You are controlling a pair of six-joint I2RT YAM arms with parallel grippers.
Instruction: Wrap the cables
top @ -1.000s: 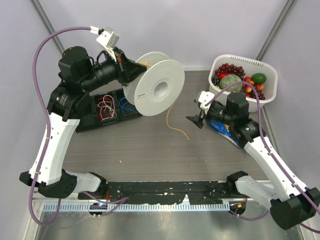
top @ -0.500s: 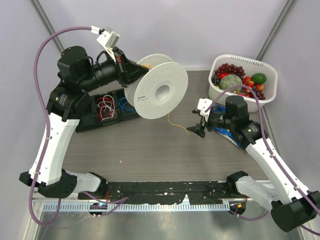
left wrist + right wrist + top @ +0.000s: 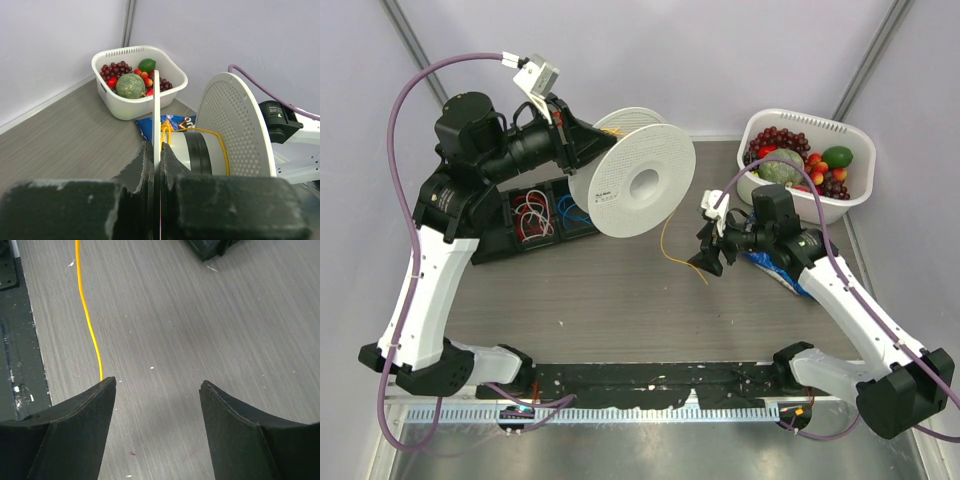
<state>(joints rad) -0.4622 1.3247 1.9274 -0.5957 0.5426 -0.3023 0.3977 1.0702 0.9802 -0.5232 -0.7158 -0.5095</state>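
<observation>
Left end effector (image 3: 157,150) clamps spool rim (image 3: 156,100); right end effector (image 3: 157,385) gapes, cable (image 3: 86,310) beside one fingertip (image 3: 97,397).

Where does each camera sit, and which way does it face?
Top external: above and behind the bases, looking down on the table; left arm and right arm show.
Left wrist: behind the left gripper, shut on a flange of the white spool, facing the fruit basket.
Right wrist: above the open right gripper, facing down at the table and yellow cable.
Shared: top and left wrist show spool and basket.
</observation>
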